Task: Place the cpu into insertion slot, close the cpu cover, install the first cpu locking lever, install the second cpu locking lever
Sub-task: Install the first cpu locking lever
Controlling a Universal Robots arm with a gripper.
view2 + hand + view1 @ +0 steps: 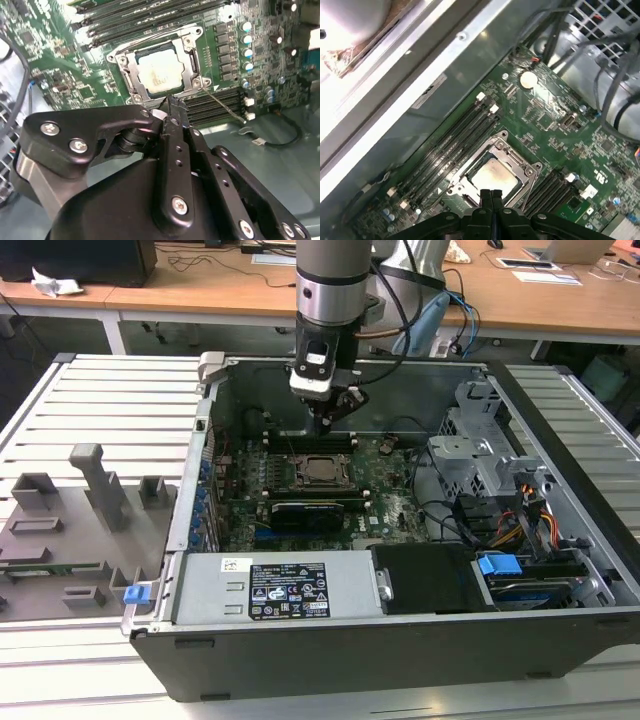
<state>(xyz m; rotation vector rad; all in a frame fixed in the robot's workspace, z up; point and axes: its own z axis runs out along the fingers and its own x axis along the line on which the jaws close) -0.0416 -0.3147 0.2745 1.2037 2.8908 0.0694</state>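
The cpu (pixel 156 75) lies flat in the insertion slot (pixel 318 471), silver top up, on the green motherboard. The cpu cover (pixel 191 59), a silver frame, lies down around it. A thin metal locking lever (pixel 226 106) sticks out from the socket's corner across the black memory slots. My gripper (pixel 328 423) hangs just above the board beside the socket's far edge, shut with nothing between its fingers. In both wrist views the black fingertips (pixel 490 194) sit pressed together at the socket's rim, next to the cpu (pixel 492 175).
The open computer case (pixel 300 655) surrounds the board; its metal wall (pixel 445 75) is close behind the gripper. Memory slots (pixel 445 145) flank the socket. A drive cage (pixel 480 455) and cables (pixel 520 525) fill the exterior view's right. Grey fixtures (pixel 95 485) stand on the left.
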